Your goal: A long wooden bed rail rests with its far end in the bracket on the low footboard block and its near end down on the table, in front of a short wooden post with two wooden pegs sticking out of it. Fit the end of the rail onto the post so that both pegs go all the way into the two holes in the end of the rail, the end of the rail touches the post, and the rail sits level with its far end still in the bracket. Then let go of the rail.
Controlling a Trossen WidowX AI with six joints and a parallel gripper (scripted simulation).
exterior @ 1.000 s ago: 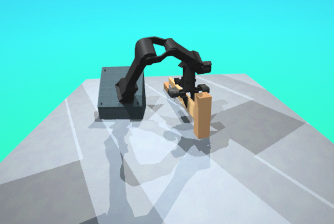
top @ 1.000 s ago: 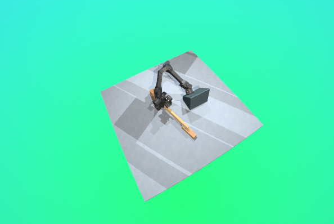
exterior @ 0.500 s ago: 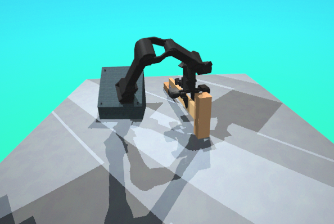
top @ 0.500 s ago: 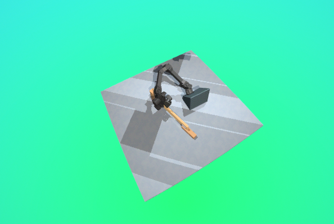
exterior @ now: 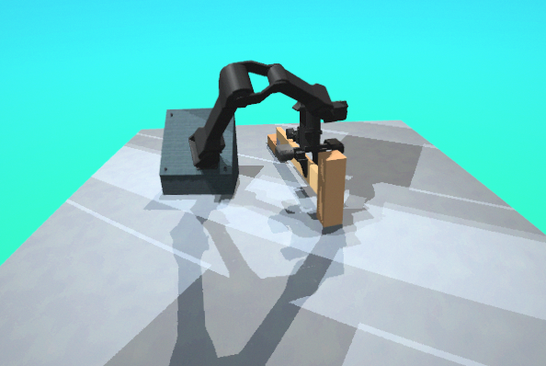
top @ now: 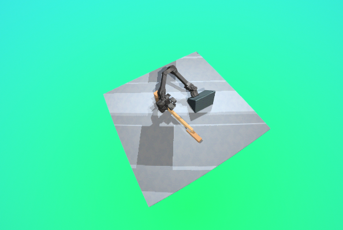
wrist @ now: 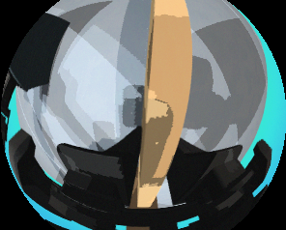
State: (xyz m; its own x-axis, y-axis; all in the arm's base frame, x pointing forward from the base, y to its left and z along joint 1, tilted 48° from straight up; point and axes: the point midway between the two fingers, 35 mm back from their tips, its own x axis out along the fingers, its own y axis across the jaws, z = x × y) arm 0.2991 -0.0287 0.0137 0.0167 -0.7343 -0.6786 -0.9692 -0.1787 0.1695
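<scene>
The long wooden rail has its far end at the low footboard block; the bracket is too small to make out. My gripper is shut on the rail near its post end, with a finger on either side. The near end is raised off the table, beside the short upright post. In the exterior view the post hides the very end of the rail. The pegs and holes are hidden, so I cannot tell whether the pegs are in or whether rail and post touch.
The dark base block of the arm stands to one side of the rail. The arm arches from it over to the rail. Shadows of the arm fall across the grey table around the post.
</scene>
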